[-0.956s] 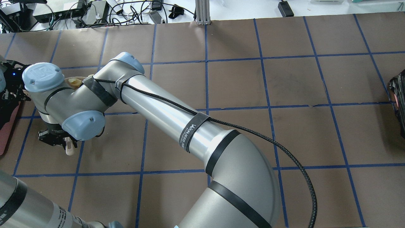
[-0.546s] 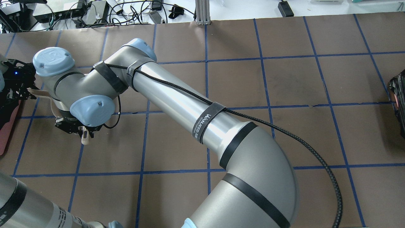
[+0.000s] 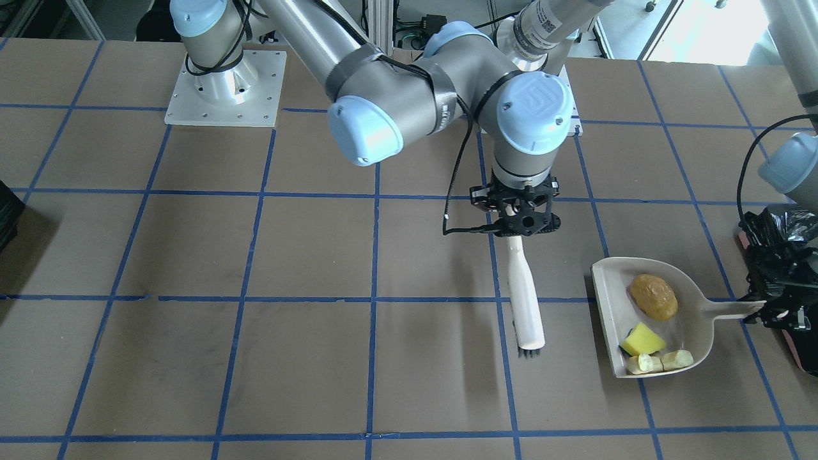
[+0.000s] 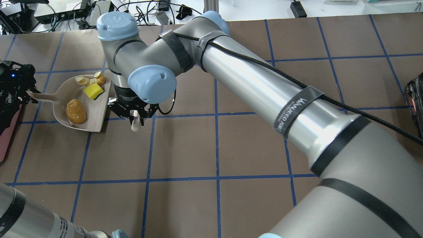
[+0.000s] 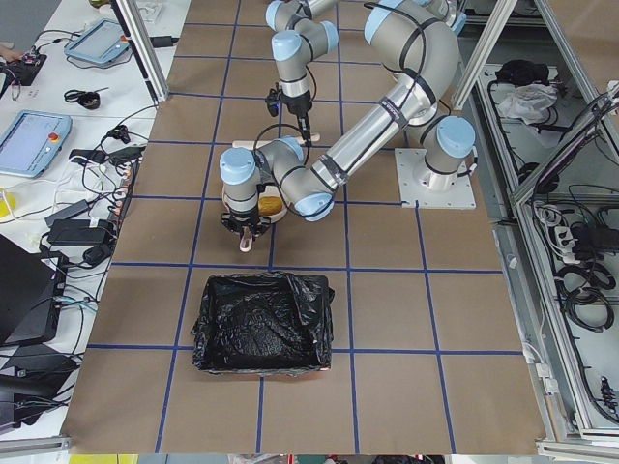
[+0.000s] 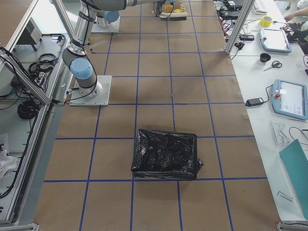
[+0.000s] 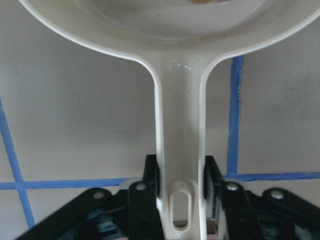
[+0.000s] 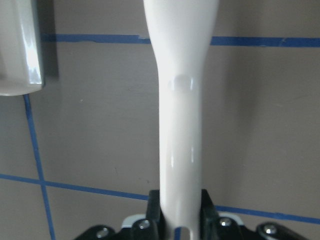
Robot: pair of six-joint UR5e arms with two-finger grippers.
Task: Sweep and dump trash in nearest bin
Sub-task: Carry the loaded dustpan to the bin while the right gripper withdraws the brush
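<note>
A cream dustpan [image 3: 693, 332] [image 4: 96, 115] hangs just above the table and holds the trash: a brown bread roll [image 3: 654, 297] [image 4: 76, 111], a yellow wedge [image 3: 643, 340] [image 4: 93, 91] and pale banana pieces. My left gripper [image 3: 767, 308] [image 7: 180, 175] is shut on the dustpan's handle [image 7: 180, 140]. My right gripper [image 3: 521, 220] [image 4: 134, 114] [image 8: 181, 200] is shut on a white brush [image 3: 525, 300] [image 8: 182, 125], just beside the pan's open edge. The bin [image 5: 263, 322] with its black bag stands by my left gripper.
A second black-lined bin [image 6: 166, 154] [image 4: 417, 105] stands at the table's far right end. The near bin's bag [image 3: 783, 233] sits right behind my left gripper. Blue tape lines grid the brown table. Cables and boxes lie beyond the far edge [image 4: 99, 13].
My right arm has swung right and away across the overhead view, carrying the brush off the dustpan. The pan and its trash now show. My left gripper has stayed put.
</note>
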